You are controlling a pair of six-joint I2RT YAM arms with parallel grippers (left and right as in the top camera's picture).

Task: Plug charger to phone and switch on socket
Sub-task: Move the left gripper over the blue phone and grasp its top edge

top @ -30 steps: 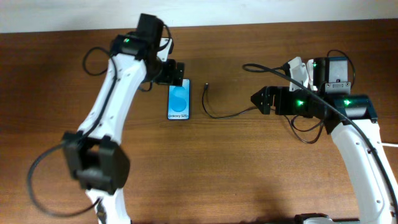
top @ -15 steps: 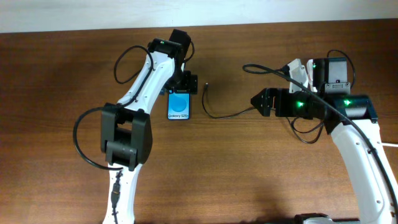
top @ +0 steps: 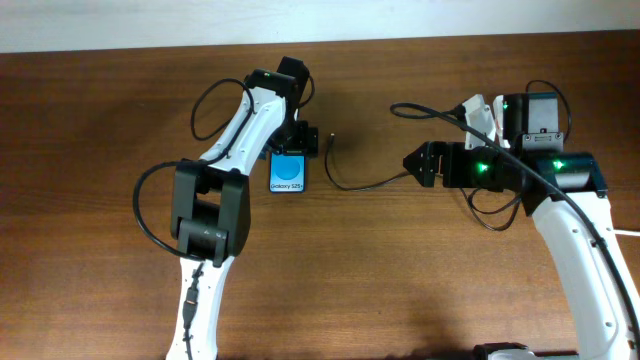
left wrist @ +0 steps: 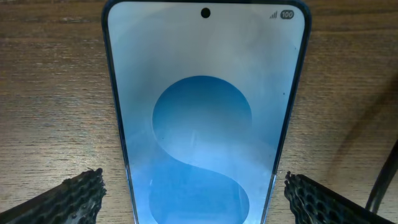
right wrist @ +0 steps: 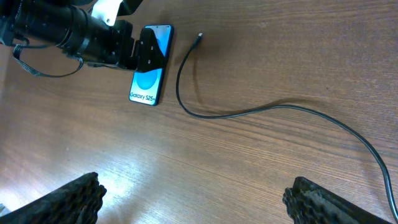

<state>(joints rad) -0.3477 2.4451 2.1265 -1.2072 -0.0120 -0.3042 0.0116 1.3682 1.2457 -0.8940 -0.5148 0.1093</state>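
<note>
The phone (top: 288, 173) lies flat on the table, blue screen lit with a darker circle; it fills the left wrist view (left wrist: 205, 112) and shows small in the right wrist view (right wrist: 150, 65). My left gripper (top: 296, 140) is open, its fingers either side of the phone's far end (left wrist: 193, 199), not touching it. The charger (top: 350, 183), a thin black cable, curves from its plug tip (top: 332, 136) just right of the phone toward the right arm; it also shows in the right wrist view (right wrist: 249, 112). My right gripper (top: 418, 162) is open and empty (right wrist: 193, 199). The socket is out of view.
The left arm (top: 215, 190) reaches across the table's left half. The right arm (top: 570, 220) and its black cables (top: 490, 215) occupy the right side. The table's far edge (top: 400, 38) meets a white wall.
My left gripper has come down over the phone's far end and the left arm has swung right. The right arm, phone and charger have not moved.
</note>
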